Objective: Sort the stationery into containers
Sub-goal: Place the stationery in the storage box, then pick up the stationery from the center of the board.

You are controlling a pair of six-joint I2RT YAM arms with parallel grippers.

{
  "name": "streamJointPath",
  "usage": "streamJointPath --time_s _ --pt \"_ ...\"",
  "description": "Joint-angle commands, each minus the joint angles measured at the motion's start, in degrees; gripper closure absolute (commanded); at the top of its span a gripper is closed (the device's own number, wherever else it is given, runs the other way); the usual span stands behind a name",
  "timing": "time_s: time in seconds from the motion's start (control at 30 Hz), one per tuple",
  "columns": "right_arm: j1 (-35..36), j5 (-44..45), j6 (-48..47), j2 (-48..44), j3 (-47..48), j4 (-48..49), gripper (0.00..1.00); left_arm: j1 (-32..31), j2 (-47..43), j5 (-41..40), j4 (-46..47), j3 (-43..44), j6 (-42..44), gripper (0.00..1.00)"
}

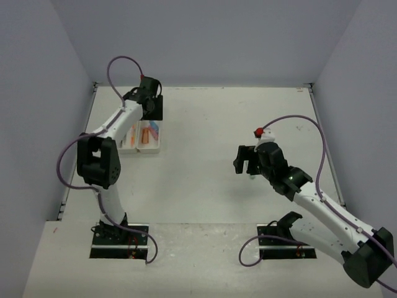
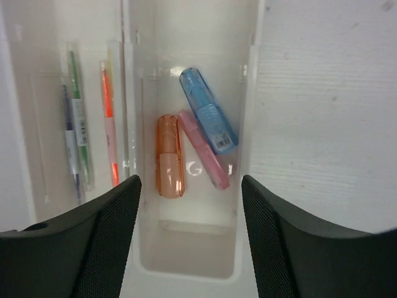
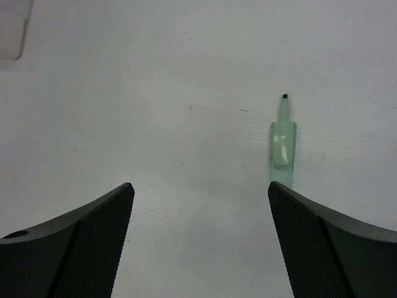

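Trays (image 2: 251, 93) hold pens (image 2: 74, 136) and stubby pieces (image 2: 208, 112); left gripper (image 2: 190, 181) and right gripper (image 3: 200, 186) gape empty; green marker (image 3: 282, 146) lies unsorted at right's one o'clock.

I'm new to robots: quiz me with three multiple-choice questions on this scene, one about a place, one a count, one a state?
1. Stubby pieces in the tray compartment under the left fingers? A one B three C six
2. Where is the green piece? A table B tray C held
3. The left fingers are: A shut on a pen B open, empty C shut, empty
1 B: orange, pink and blue lie there. 2 A: it lies on bare table. 3 B: wide gap, nothing between.
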Motion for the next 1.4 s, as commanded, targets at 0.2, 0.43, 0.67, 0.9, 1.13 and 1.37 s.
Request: streamJointPath --time_s 0.2,0.43,0.67,0.9,1.13,1.37 --pt "-12.2 -0.3 0.0 23.0 10.2 -9.2 0.16 -10.5 -46.5 8.8 10.7 -25.2 -6.7 0.00" --pt "-13.6 -4.8 -3.8 37.6 16.1 -8.3 0.39 -10.6 -59.5 16.1 13.1 -39.7 -7.9 0.00" --pt "-14.1 -8.5 -4.4 43.5 18.8 -10.0 0.57 -10.6 -64.8 20.0 12.4 -42.8 -8.2 0.00" --pt "-14.1 -7.7 -4.3 44.0 19.2 -11.1 0.72 -10.7 -65.1 21.2 13.7 -44.9 -9.2 0.00" --pt "-9.0 -7.0 -4.6 37.4 16.6 -7.8 0.96 -10.6 -63.2 26.4 24.1 -51.2 -15.0 0.00" --pt "14.1 2.8 -2.8 23.3 13.5 0.7 1.00 -11.9 -58.6 44.0 59.6 -64.4 -29.8 0.00"
